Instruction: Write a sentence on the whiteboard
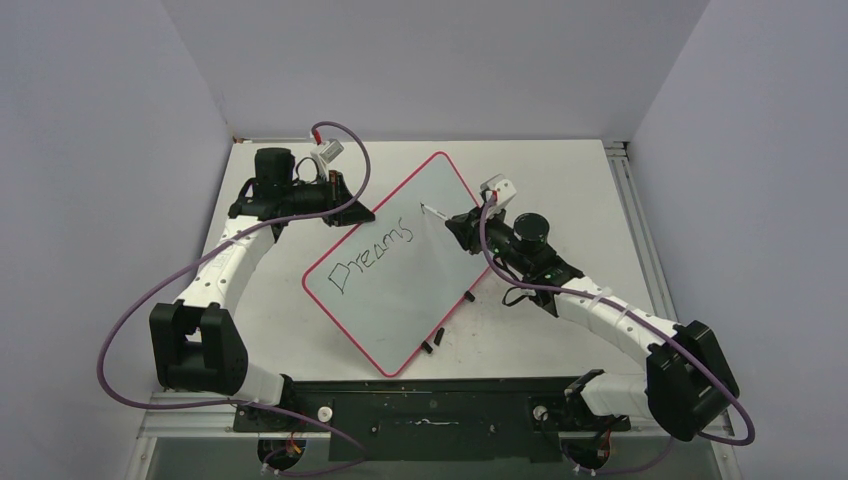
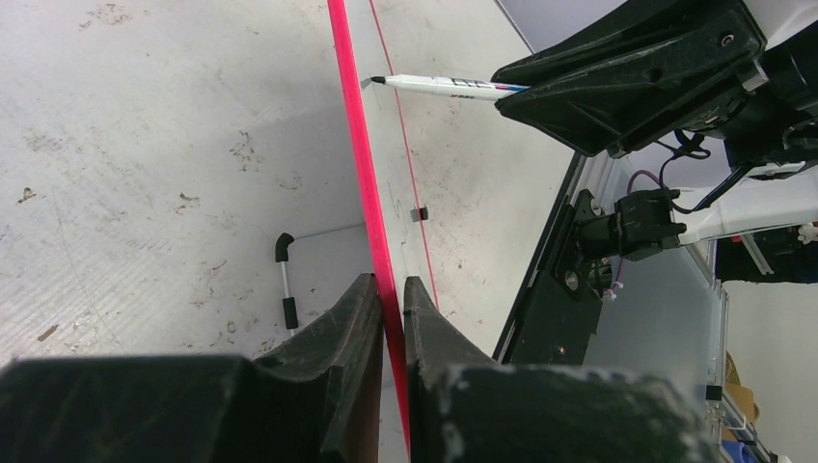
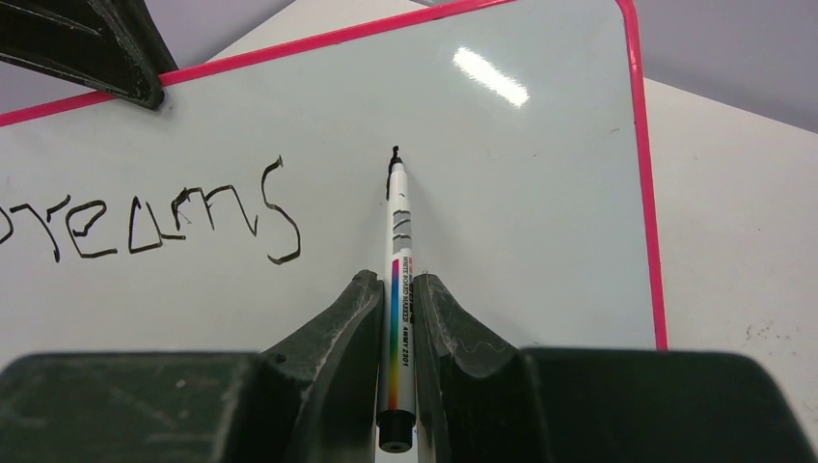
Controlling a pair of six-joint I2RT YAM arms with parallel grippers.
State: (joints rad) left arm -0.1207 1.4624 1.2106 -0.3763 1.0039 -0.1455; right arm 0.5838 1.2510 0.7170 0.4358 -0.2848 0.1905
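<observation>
Within left pincer (image 2: pixel 391 285), whiteboard (image 2: pixel 359 154) rim.

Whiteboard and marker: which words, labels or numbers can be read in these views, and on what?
"Dreams": black handwritten word, on the pink-rimmed white whiteboard.
Print along the white marker with rainbow band: too small to read.
Nothing else legible.
</observation>
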